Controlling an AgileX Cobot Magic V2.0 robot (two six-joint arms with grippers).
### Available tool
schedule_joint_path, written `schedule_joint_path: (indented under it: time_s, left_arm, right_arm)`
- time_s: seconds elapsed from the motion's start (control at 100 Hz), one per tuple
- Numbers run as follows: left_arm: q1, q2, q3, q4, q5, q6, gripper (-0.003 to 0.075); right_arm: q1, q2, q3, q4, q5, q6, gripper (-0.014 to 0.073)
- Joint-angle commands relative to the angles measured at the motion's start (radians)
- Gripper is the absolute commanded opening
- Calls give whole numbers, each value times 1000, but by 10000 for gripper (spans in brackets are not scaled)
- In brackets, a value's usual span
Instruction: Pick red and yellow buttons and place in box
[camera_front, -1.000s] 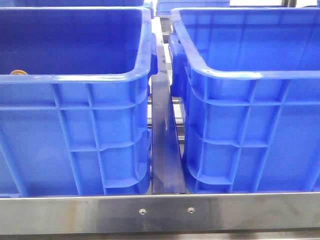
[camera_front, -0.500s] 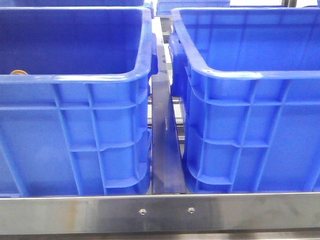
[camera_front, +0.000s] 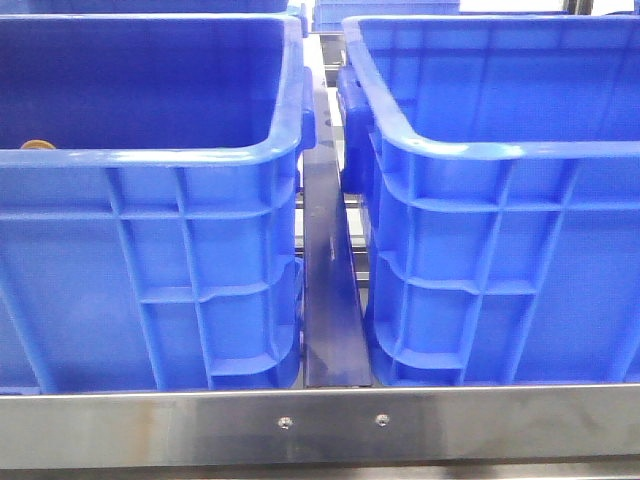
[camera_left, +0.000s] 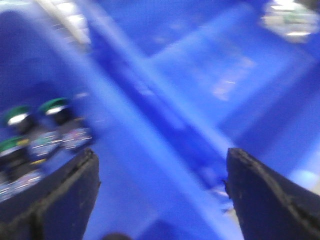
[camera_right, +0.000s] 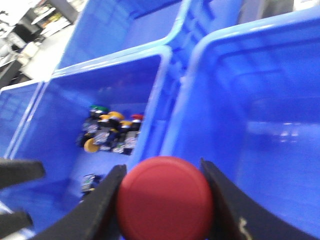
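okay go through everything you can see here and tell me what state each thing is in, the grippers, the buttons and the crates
Right gripper: shut on the dark red domed button.
Left gripper: open, nothing between its fingers.
Left blue ribbed plastic crate: upright, holds a pile of mixed buttons.
Right blue ribbed plastic crate: upright, no contents visible.
Green-capped buttons: lying loose, blurred.

Both crates bright blue: left crate, right crate, walls ribbed, no print. Strip between them silver-grey metal, glossy. Front rail bare silver metal. Orange-yellow sliver at left crate's rim. Right gripper fingers black; button between them plain red. Heap of buttons yellow, red, green caps. Left gripper fingers dark; green caps nearby, blurred.
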Motion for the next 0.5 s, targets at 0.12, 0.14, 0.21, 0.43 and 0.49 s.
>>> schedule_joint_path:
  time_s: [0.12,0.14,0.21,0.43,0.49]
  left_arm:
    - [156,-129,69,-9,-73,-13,494]
    - [173,-145,92,-9,-78,-20,494]
    - [232,-204,155,-9,-89,-30,494]
    - [400,-433,353,-9,-122,-36,494]
    - [433,-496,401,-9,-122,-36,494]
  right_arm:
    - [-44,-17,-36,47,-25,-40,151]
    - [-44,-17,-36,46,-32,-40,151]
    - [-44,-17,-36,46,-51,-40,151]
    - [-44,-17,-36,39,-104,-40,151]
    - [-44,-17,-36,26,-116,-40,151]
